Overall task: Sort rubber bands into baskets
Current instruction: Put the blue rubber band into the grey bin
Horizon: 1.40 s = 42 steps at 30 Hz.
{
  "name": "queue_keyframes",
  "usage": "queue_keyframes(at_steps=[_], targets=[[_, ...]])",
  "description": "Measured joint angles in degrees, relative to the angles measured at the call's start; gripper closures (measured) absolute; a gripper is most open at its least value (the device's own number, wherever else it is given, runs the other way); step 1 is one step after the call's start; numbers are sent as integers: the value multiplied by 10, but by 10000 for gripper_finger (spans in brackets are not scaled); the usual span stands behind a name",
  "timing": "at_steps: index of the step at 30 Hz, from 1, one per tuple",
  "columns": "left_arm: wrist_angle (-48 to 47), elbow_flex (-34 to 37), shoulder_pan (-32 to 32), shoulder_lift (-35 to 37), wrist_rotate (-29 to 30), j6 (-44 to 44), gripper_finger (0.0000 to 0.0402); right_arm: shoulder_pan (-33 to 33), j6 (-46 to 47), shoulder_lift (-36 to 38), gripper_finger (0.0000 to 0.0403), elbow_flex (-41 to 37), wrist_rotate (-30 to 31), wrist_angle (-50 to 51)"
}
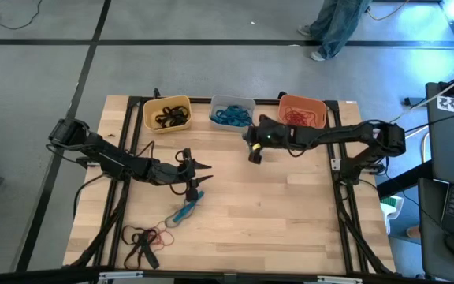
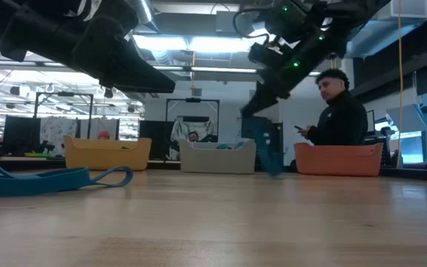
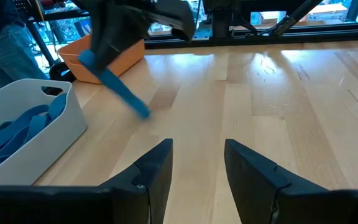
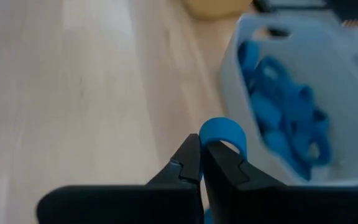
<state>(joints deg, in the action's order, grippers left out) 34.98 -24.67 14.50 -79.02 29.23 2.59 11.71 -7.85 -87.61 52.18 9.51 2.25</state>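
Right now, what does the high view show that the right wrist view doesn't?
Only the high view shows the left gripper open over the table, a blue band below it, the red and black bands at the near left, and the orange basket.

Only the right wrist view shows the right gripper shut on a blue rubber band.

Both show the grey basket of blue bands.

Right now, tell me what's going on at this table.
The right gripper is shut on a blue rubber band, carrying it beside the pale grey basket that already holds blue bands. The left gripper hangs open over the middle of the table, near another blue band. Black bands lie in the yellow basket, red ones in the orange basket.
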Motion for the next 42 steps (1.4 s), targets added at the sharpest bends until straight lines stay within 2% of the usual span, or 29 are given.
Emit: queue_keyframes(at_steps=[19, 28, 42], targets=[[0, 0, 0, 0, 0, 0, 259, 101, -2, 0, 391, 0, 0, -266], [0, 0, 0, 0, 0, -4, 259, 144, -1, -6, 391, 0, 0, -278], [0, 0, 0, 0, 0, -10, 259, 146, -1, -97, 391, 0, -16, -287]])
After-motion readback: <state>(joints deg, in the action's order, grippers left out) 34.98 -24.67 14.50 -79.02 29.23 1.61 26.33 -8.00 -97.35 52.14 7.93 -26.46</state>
